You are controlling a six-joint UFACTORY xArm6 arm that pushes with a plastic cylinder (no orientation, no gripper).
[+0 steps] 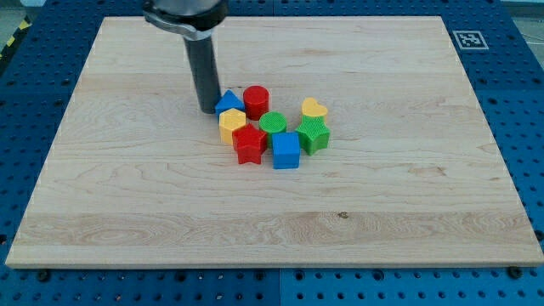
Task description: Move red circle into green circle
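Beside green circle (273, 122): red circle (256, 101), upright cylinder; my tip (208, 110) left; no jaws.

no readable text, perhaps a fiducial marker (467, 39) on board corner

A dark rod is hanging upright from the view's top, my tip (208, 110) resting on the counter (127, 187).
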